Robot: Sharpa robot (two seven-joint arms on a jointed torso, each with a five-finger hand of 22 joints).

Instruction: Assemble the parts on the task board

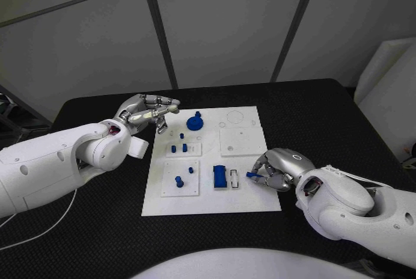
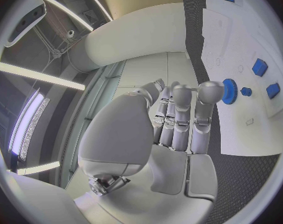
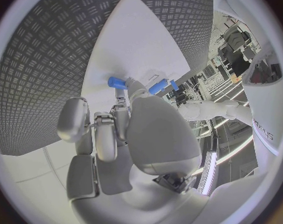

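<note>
The white task board (image 1: 208, 198) lies mid-table. On it stand a round blue gear-like part (image 1: 196, 121), several small blue pegs (image 1: 178, 148) and a blue block (image 1: 219, 176). My right hand (image 1: 276, 168) rests at the board's right edge and pinches a small blue peg (image 1: 251, 175) just over the board; the right wrist view shows that peg (image 3: 117, 82) sticking out at the fingertips (image 3: 132, 88). My left hand (image 1: 149, 113) hovers by the board's far left corner, fingers curled in with nothing in them. In the left wrist view the gear (image 2: 228, 91) lies just beyond its fingers (image 2: 178, 114).
The board (image 2: 240, 40) sits on a black textured table (image 1: 329, 110). A white slot piece (image 1: 235, 178) stands beside the blue block. White panels lean at the table's far right (image 1: 390, 80). A thin cable (image 1: 43, 228) trails off the near left.
</note>
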